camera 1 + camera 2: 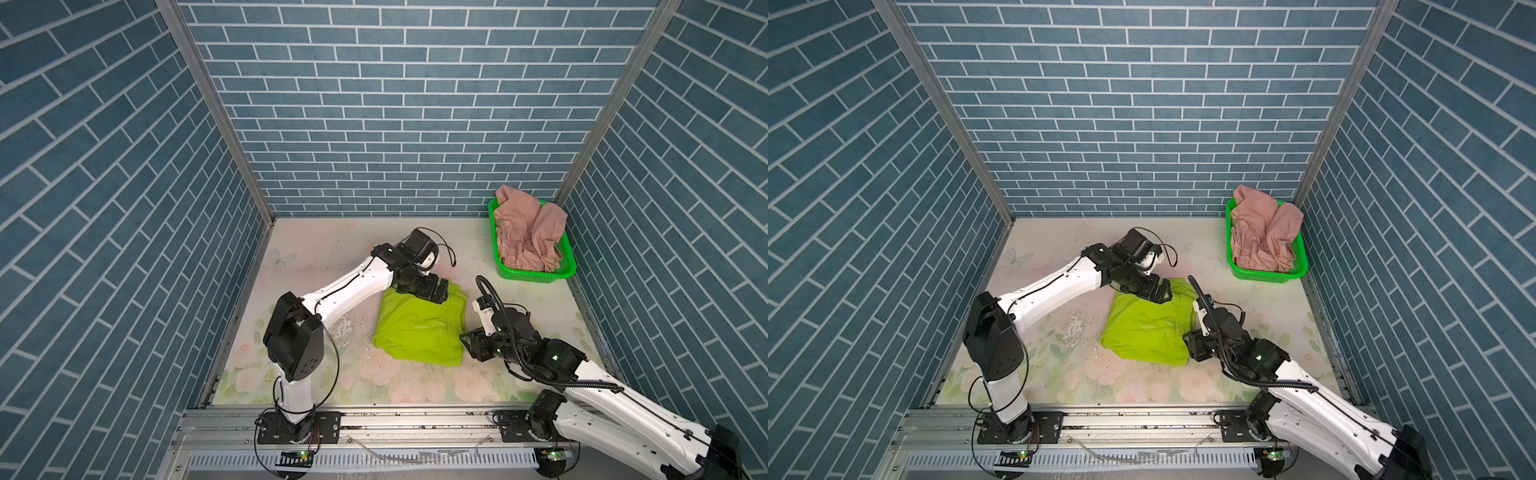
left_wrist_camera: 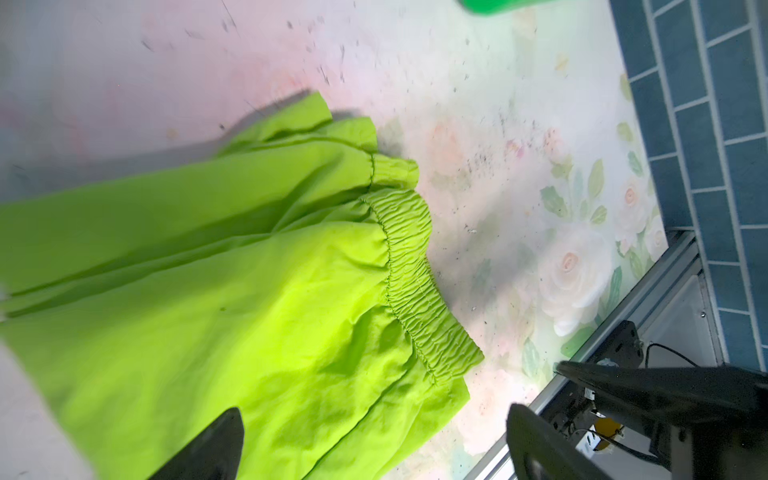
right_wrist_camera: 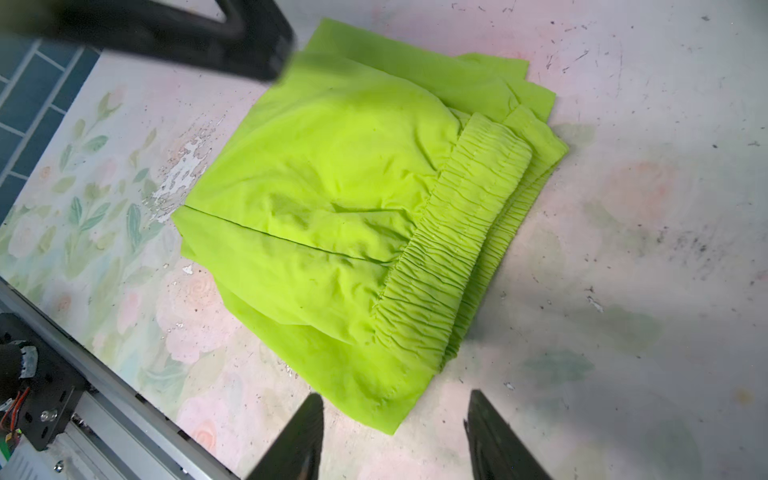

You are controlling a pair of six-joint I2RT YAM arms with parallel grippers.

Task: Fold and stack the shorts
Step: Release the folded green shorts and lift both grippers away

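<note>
The lime-green shorts [image 1: 419,328] [image 1: 1148,328] lie folded in a flat packet at mid-table, the gathered waistband [image 3: 449,232] turned toward the right arm. My left gripper [image 1: 444,292] [image 1: 1167,292] hovers open over the packet's far edge; in its wrist view the green cloth [image 2: 249,291] lies below its gripper [image 2: 374,449], not pinched. My right gripper [image 1: 467,347] [image 1: 1188,347] [image 3: 395,436] is open just off the packet's near right corner, with the cloth's edge in view between its fingers. The dusty-pink shorts [image 1: 528,232] [image 1: 1262,237] sit crumpled in the basket.
A bright green perforated basket [image 1: 536,276] [image 1: 1266,276] stands at the back right corner against the wall. The floral table [image 1: 316,249] is boxed in by blue brick walls on three sides, with a metal rail along the front.
</note>
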